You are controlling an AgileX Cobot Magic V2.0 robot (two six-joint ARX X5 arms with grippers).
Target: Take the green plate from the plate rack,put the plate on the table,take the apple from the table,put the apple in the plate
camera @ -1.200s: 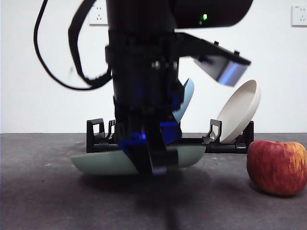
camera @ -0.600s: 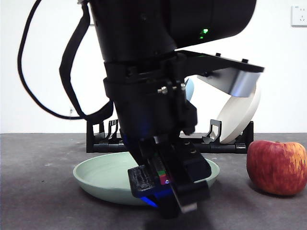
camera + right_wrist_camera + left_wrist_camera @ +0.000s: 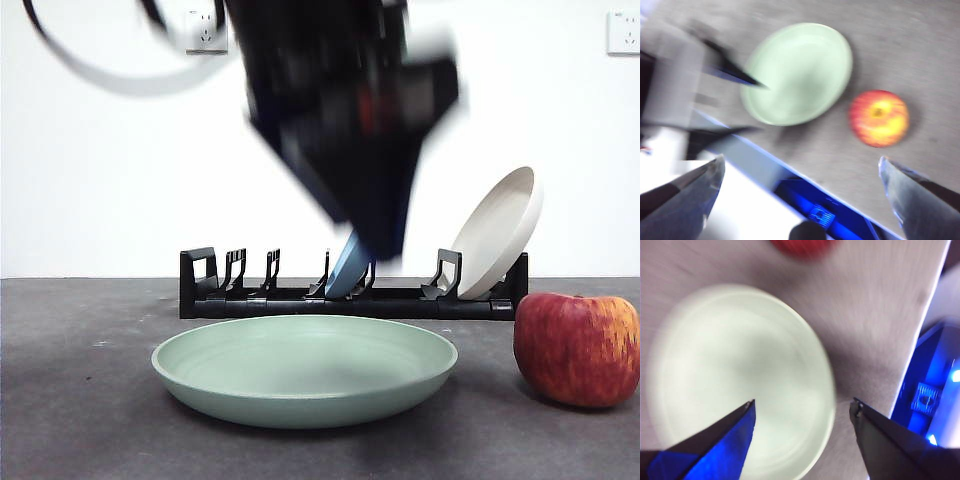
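Note:
The green plate [image 3: 305,368] lies flat on the table [image 3: 80,410], in front of the plate rack [image 3: 400,298]. To its right the apple [image 3: 577,348] rests on the table, apart from the plate. In the front view my left gripper [image 3: 378,225] is a dark blur above the plate. Its own view shows the left gripper [image 3: 802,405] open and empty over the green plate [image 3: 740,375], with the apple [image 3: 802,246] beyond. High above, my right gripper [image 3: 801,162] is open over the green plate [image 3: 800,72] and the apple [image 3: 879,118].
A blue plate [image 3: 345,272] and a beige plate [image 3: 500,245] stand tilted in the rack. The white wall behind carries two sockets [image 3: 205,30]. In the right wrist view the left arm [image 3: 685,95] blurs past beside the plate.
The left gripper has let go of the green plate and risen fast off it. The plate now lies flat and uncovered on the table. The apple has not moved.

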